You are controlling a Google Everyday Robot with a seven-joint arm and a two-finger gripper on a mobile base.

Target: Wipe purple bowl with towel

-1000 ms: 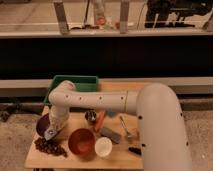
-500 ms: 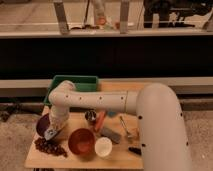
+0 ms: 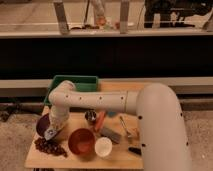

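Observation:
The purple bowl (image 3: 42, 125) sits at the left edge of the wooden table (image 3: 120, 159), partly hidden by my arm. My gripper (image 3: 51, 132) reaches down from the white arm's elbow (image 3: 62, 96) and is at the bowl's right front rim. A small pale patch shows at the gripper's tip. I cannot tell whether it is the towel. No towel shows clearly anywhere else.
An orange-red bowl (image 3: 81, 141) and a small white bowl (image 3: 103, 146) stand in front. A dark reddish clump (image 3: 49, 147) lies at the front left. A green bin (image 3: 75, 84) is at the back. A metal cup (image 3: 90, 117), an orange object (image 3: 101, 120), a grey block (image 3: 113, 134) and utensils (image 3: 125, 128) lie mid-table.
The gripper has stayed at the purple bowl and has not shifted. The other objects have not moved.

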